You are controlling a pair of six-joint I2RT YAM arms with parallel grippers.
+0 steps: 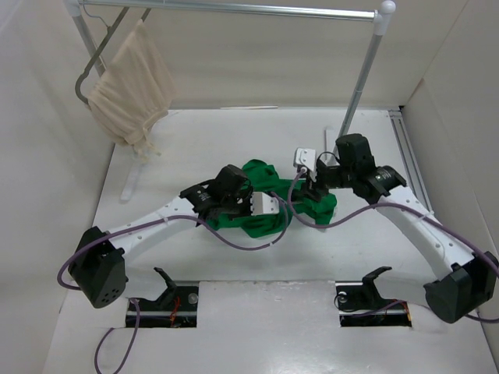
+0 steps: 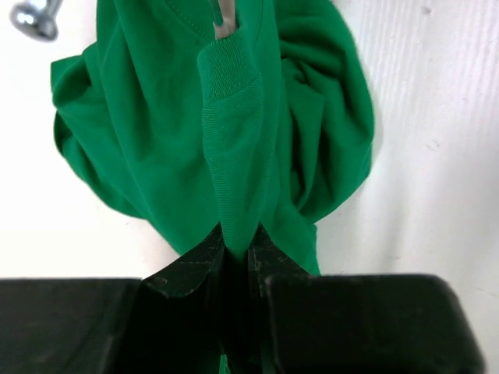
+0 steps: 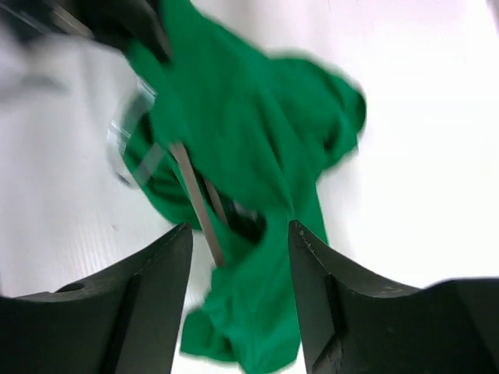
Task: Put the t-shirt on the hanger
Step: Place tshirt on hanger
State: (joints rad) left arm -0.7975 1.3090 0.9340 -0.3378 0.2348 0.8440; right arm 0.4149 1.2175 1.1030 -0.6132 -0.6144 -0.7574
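The green t-shirt (image 1: 318,206) lies crumpled in a heap on the white table between my two grippers. My left gripper (image 1: 265,206) is shut on the shirt's ribbed neck band (image 2: 234,156), which runs up from between its jaws (image 2: 238,238). A thin greyish-brown hanger bar (image 3: 191,187) pokes out of the cloth in the right wrist view. Its tip (image 2: 222,19) and a metal hook (image 2: 35,19) show in the left wrist view. My right gripper (image 1: 310,185) is open (image 3: 240,234) just above the shirt (image 3: 257,117), with the hanger bar near its left finger. The right wrist view is blurred.
A metal clothes rack (image 1: 362,70) stands at the back. A beige garment (image 1: 129,86) hangs on a grey hanger at its left end. White walls close in the table on both sides. Two black mounts (image 1: 164,300) (image 1: 373,300) sit at the near edge.
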